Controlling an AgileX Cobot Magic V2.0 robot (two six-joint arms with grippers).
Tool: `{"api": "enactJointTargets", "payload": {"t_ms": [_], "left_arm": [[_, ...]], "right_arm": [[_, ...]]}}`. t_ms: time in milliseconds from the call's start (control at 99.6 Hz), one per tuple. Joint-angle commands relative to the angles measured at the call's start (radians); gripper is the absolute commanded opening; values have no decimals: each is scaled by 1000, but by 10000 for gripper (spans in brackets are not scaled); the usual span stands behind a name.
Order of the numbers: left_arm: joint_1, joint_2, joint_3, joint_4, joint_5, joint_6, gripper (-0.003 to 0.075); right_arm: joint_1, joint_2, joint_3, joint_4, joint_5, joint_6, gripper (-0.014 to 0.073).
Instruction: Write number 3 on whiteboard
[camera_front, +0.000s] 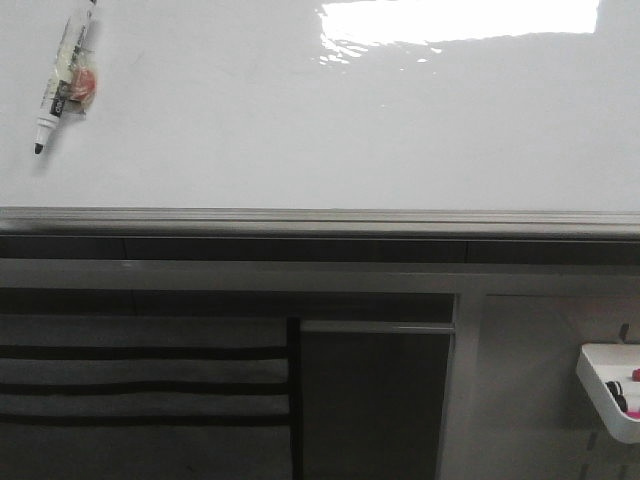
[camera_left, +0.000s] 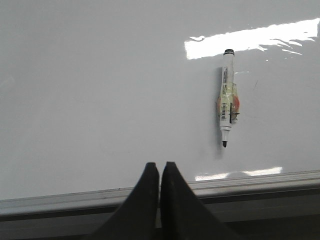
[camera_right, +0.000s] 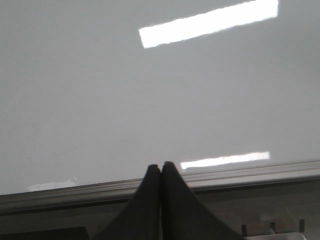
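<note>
The whiteboard (camera_front: 330, 120) fills the upper front view, glossy white with a grey metal edge and a bright glare patch. No number 3 shows on it; its surface is blank. An uncapped white marker (camera_front: 66, 76) with a black tip and taped orange bits lies on the board at the far left, tip toward the near edge. The marker (camera_left: 228, 105) also shows in the left wrist view, off to one side of my left gripper (camera_left: 159, 166), which is shut on nothing near the board's edge. My right gripper (camera_right: 161, 166) is shut and empty too, over the board's edge (camera_right: 240, 172).
Below the board's grey edge (camera_front: 320, 220) runs a dark frame with shelves and slats. A small white tray (camera_front: 612, 388) holding markers hangs at the lower right of the front view. Neither arm appears in the front view.
</note>
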Motion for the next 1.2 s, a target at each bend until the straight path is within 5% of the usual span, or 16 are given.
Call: {"api": "enactJointTargets", "payload": {"t_ms": [0,773,1195], "left_arm": [[3,-30,1,-3,-80,-11,-18],[3,-30,1,-3,-80,-11,-18],[3,-30,1,-3,-80,-11,-18]], "right_arm": [[-4,-22,20,-1,-86,-6,-74],[-4,-22,20,-1,-86,-6,-74],[-4,-22,20,-124,-57,-24,-74]]}}
